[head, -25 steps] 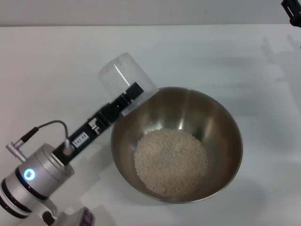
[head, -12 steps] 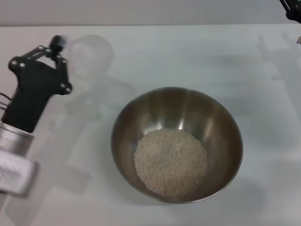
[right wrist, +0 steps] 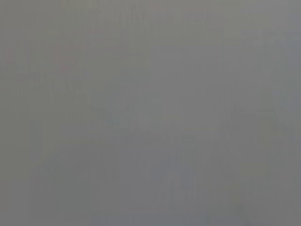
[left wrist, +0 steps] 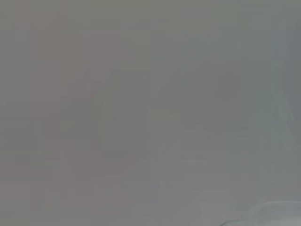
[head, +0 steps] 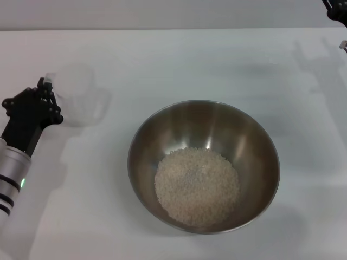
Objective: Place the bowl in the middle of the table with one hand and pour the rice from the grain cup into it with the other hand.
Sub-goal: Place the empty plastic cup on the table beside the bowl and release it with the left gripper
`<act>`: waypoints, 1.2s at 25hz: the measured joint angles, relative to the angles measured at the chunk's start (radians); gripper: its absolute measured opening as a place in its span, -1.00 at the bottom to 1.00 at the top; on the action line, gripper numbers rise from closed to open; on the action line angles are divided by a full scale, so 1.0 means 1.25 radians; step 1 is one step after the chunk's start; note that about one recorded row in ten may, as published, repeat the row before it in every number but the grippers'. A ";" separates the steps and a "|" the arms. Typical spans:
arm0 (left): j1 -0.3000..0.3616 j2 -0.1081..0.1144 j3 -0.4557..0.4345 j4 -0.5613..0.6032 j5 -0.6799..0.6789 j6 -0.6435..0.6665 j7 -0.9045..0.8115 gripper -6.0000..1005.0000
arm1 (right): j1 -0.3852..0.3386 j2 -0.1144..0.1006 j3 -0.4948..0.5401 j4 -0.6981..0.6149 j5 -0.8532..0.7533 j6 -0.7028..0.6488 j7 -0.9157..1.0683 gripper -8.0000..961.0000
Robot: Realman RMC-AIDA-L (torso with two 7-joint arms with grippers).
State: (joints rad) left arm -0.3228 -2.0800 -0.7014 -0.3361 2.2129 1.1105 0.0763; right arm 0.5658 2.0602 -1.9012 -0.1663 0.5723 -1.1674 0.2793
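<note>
Now the bowl sits near the middle of the table, a little toward the near edge, and the rice makes a heap inside it. So the pour looks done.

What matters next is the grain cup. It looks empty and is held just above the table near the left edge, well apart from the bowl. The left gripper is just beside the cup, on the side toward the left edge, with the cup lying from it toward the bowl. Its black fingers reach the cup's edge, and they are pinching the cup. Once the cup is set down and let go, I think the arm only has to pull away toward the left edge.

The right gripper is far off at the far right corner, only a bit of it showing, so I cannot tell how it stands. The left arm is much nearer the cup.

Both wrist views show only grey.
</note>
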 joint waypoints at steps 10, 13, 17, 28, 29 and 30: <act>0.003 0.000 0.005 -0.001 -0.001 -0.061 -0.047 -0.90 | -0.004 0.001 0.003 0.001 0.000 -0.001 0.001 0.58; 0.003 0.000 0.005 -0.002 -0.001 -0.066 -0.044 -0.90 | -0.004 0.001 0.003 0.002 0.000 -0.001 0.001 0.58; 0.002 0.000 0.006 -0.002 0.005 -0.075 -0.039 -0.89 | -0.004 0.001 0.002 0.002 0.000 -0.001 0.001 0.58; 0.012 0.002 0.027 0.004 0.008 -0.081 -0.044 -0.87 | 0.001 -0.002 0.000 0.003 -0.001 -0.001 0.002 0.59; 0.016 0.003 0.029 0.005 0.008 -0.078 -0.044 -0.68 | 0.001 -0.002 0.000 0.003 -0.001 -0.001 0.002 0.59; 0.023 0.004 0.030 0.004 0.008 -0.075 -0.044 -0.49 | 0.001 -0.002 0.000 0.003 -0.001 0.000 0.002 0.59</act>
State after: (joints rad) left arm -0.2942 -2.0755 -0.6634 -0.3313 2.2230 1.0167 0.0216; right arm 0.5677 2.0571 -1.9017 -0.1625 0.5709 -1.1674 0.2820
